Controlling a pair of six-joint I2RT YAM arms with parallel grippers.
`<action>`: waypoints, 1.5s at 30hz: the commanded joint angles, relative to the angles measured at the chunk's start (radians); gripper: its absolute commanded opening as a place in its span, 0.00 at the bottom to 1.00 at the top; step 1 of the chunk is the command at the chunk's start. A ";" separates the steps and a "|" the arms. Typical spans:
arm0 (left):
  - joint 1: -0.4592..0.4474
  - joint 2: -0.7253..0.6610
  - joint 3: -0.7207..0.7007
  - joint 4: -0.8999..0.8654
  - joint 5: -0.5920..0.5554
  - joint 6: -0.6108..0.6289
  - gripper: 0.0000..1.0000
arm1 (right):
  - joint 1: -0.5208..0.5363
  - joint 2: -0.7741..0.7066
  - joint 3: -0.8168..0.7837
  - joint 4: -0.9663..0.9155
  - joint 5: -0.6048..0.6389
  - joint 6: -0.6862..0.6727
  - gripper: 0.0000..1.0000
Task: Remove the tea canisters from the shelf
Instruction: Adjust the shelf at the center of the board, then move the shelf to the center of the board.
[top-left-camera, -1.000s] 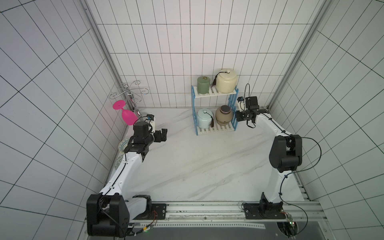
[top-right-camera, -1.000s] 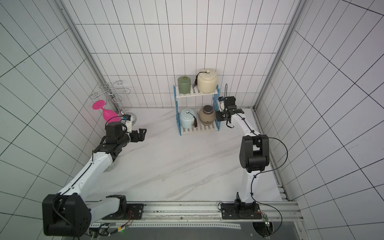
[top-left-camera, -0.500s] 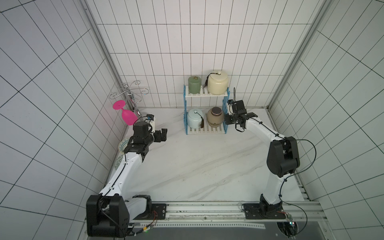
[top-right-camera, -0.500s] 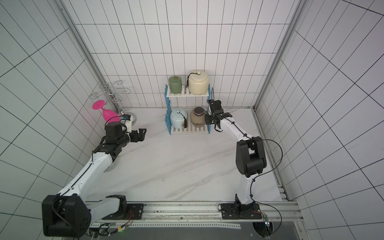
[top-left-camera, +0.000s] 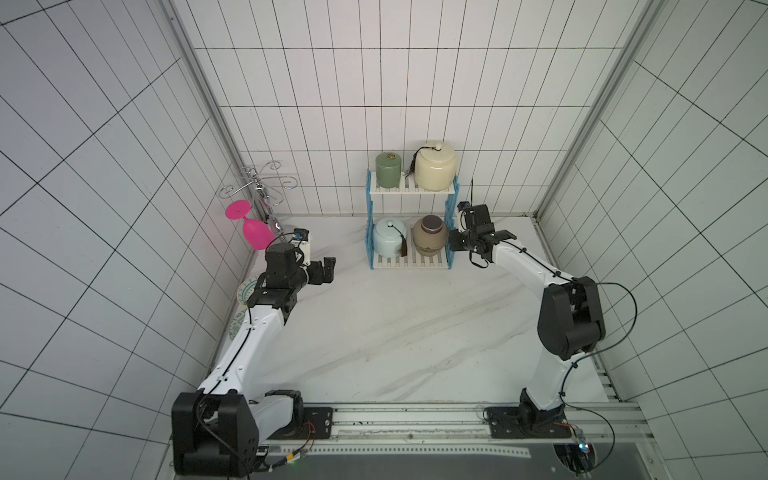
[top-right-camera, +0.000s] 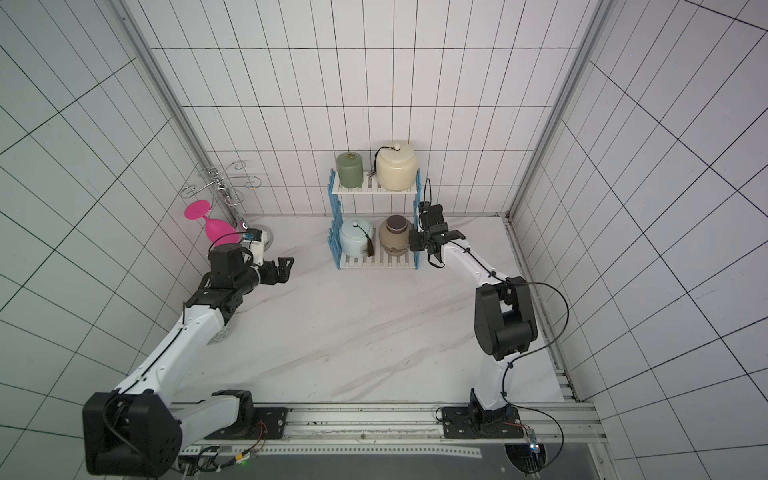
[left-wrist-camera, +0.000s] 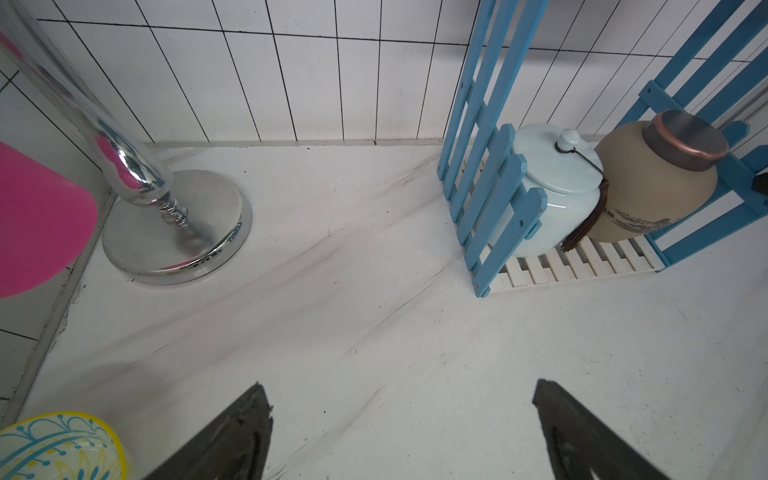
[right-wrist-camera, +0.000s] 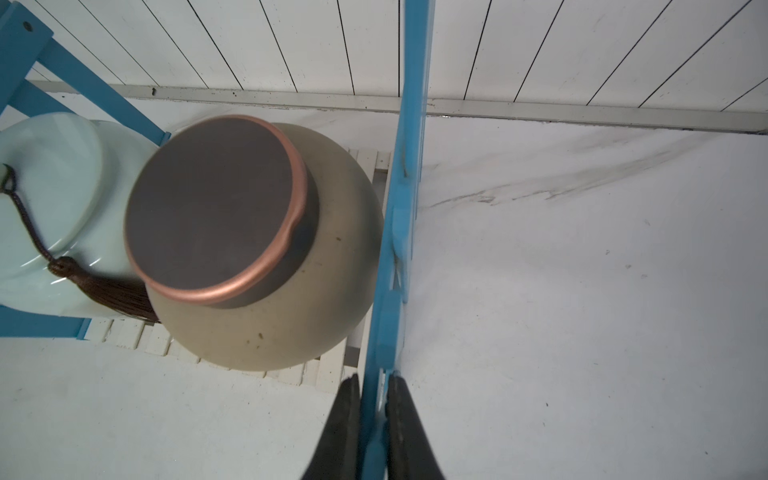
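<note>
the shelf (top-left-camera: 411, 190) stands against the back wall with every tier loaded. on its upper board the green canister (top-left-camera: 388, 169) and the cream canister (top-left-camera: 434, 170) sit side by side. on its lower board the pale blue canister (top-left-camera: 388, 243) and the tan canister (top-left-camera: 430, 237) sit close together, with the blue one's brown tassel hanging between them.

the right gripper (right-wrist-camera: 371, 384) is at the shelf's outer side, just beside the tan canister. its jaws are clamped on one of the blue side slats near the front corner of the lower board, and the slat runs straight between the fingers (right-wrist-camera: 340, 428). it touches no canister. the shelf appears to rest flat on the table (top-left-camera: 395, 332), though the blurred right wrist view leaves that unsure.

the left gripper (top-left-camera: 328, 270) hovers over the table well apart from the shelf's opposite side. its jaws are spread wide and hold nothing. farther from the shelf on that side are the wire glass stand (top-left-camera: 259, 189), the pink goblet (top-left-camera: 253, 232) upside down at it, and the patterned bowl (top-left-camera: 248, 286), partly hidden behind the left arm.
</note>
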 joint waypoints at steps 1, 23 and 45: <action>-0.005 -0.016 0.000 -0.012 0.049 0.030 0.99 | 0.027 -0.063 -0.007 -0.102 -0.066 -0.011 0.25; -0.111 -0.075 0.111 -0.218 0.192 0.128 0.99 | 0.010 -0.229 0.462 -0.557 -0.009 -0.044 0.70; -0.176 -0.351 -0.058 0.068 0.150 0.041 0.99 | 0.011 0.008 1.026 -0.580 0.026 -0.086 0.92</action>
